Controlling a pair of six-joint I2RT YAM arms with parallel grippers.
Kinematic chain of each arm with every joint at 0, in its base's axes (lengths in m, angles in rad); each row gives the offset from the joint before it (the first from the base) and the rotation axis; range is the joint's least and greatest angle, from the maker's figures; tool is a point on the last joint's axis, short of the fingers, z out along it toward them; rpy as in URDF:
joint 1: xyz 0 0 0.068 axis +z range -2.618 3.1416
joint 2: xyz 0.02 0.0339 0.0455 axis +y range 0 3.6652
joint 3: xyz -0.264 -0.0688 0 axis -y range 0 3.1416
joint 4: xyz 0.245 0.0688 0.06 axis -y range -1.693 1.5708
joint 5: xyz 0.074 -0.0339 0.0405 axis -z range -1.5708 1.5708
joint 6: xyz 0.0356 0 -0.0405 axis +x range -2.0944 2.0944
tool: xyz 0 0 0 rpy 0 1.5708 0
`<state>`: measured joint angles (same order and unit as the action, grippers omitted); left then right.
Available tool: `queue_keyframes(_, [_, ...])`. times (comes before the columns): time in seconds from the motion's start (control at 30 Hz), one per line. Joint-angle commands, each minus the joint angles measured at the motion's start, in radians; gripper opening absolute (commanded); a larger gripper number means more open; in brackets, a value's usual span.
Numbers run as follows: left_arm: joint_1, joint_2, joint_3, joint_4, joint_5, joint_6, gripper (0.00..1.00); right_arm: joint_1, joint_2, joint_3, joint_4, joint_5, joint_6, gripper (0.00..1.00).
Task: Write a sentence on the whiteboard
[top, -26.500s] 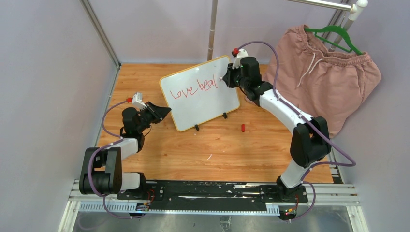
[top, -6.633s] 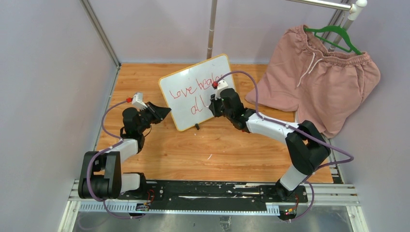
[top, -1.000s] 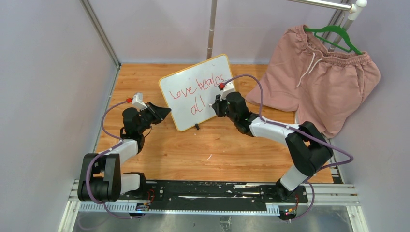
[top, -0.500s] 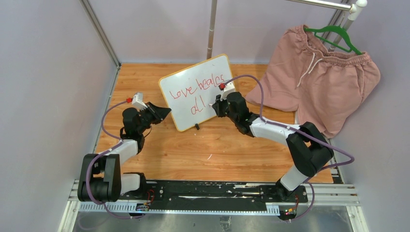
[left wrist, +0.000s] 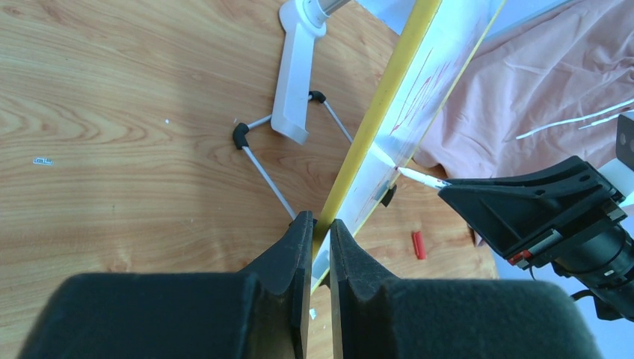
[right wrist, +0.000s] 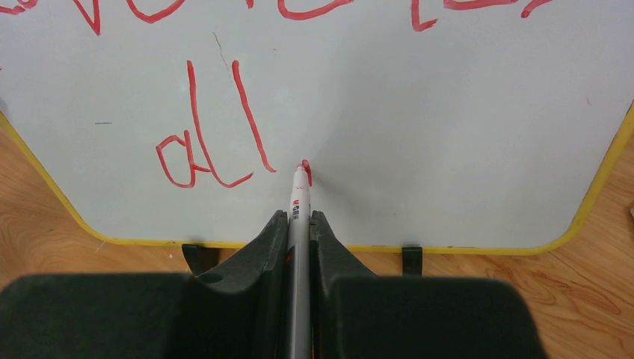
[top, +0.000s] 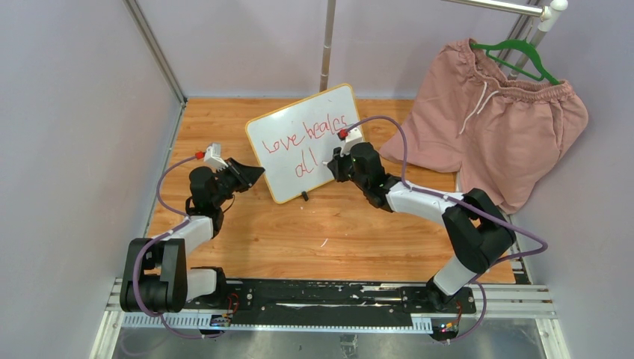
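1. The whiteboard (top: 280,173) stands on its lower edge at the far middle of the worktop (top: 321,239). It leans back, turned a bit off square, with a yellow frame all round. Its two black feet (right wrist: 413,257) rest on the wood.
2. The sentence (top: 306,136) is on it in red cursive. The upper line reads roughly "love heales". The lower line, "all", sits under the middle of the upper line.
3. Just right of "all" is a short red stroke (right wrist: 306,169). The marker (right wrist: 300,213) tip touches the board at the stroke's upper end.
4. My right jaws are clenched on the marker, one finger on each side of its white barrel. The tip pokes out ahead at the board's lower half.
5. My left jaws are clenched on the whiteboard's yellow frame at its lower left edge, one finger on the face side and one behind.
6. My right arm (top: 419,198) reaches in from the right and crosses in front of the board's lower right corner. My left arm (top: 198,202) sits at the board's left.
7. A red cap (left wrist: 419,244) lies on the worktop near the board's foot, not touching it.
8. Behind the board are a thin wire leg (left wrist: 265,176) with a black tip and the white base (left wrist: 293,75) of a metal pole.
9. Pink shorts (top: 501,120) hang on a green hanger (top: 516,52) at far right, with the lower cloth down near the board's right side.
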<state>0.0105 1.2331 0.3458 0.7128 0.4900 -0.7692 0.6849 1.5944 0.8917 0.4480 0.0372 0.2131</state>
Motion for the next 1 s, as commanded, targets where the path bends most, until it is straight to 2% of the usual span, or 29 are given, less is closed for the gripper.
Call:
queue_keyframes(0.0, [0.0, -0.023, -0.009, 0.012, -0.008, 0.004, 0.0, 0.014, 0.001, -0.011, -0.001, -0.007, 0.0, 0.0])
queue_keyframes(0.97, [0.0, -0.024, -0.009, 0.011, -0.008, 0.004, 0.0, 0.012, -0.01, 0.004, -0.011, 0.026, -0.009, 0.0])
